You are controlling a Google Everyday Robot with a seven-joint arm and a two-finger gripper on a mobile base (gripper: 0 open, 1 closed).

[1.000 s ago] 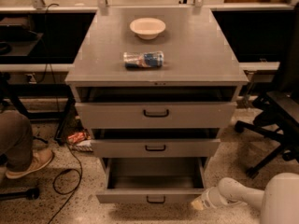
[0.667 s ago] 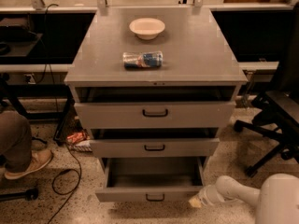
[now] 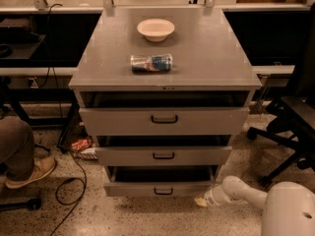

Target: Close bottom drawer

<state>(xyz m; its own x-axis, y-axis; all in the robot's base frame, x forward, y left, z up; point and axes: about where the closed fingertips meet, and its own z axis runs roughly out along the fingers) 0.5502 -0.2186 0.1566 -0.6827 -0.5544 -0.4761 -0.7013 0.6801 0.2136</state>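
Observation:
The bottom drawer (image 3: 160, 188) is the lowest of three grey cabinet drawers, with a small black loop handle (image 3: 163, 191). It stands slightly open, its front a little ahead of the middle drawer front (image 3: 163, 156). My gripper (image 3: 202, 201) is low at the drawer front's right end, at the tip of my white arm (image 3: 236, 191), touching or nearly touching the panel's lower right corner.
The top drawer (image 3: 164, 120) and middle drawer are also slightly open. A bowl (image 3: 155, 29) and a lying can (image 3: 151, 63) sit on the cabinet top. A person's leg and shoe (image 3: 30, 171) are at left, cables (image 3: 71, 181) on the floor, an office chair (image 3: 290, 127) at right.
The bottom drawer has slid in a good way; its deep open tray no longer shows. My gripper has followed it toward the cabinet, staying at the front's right end.

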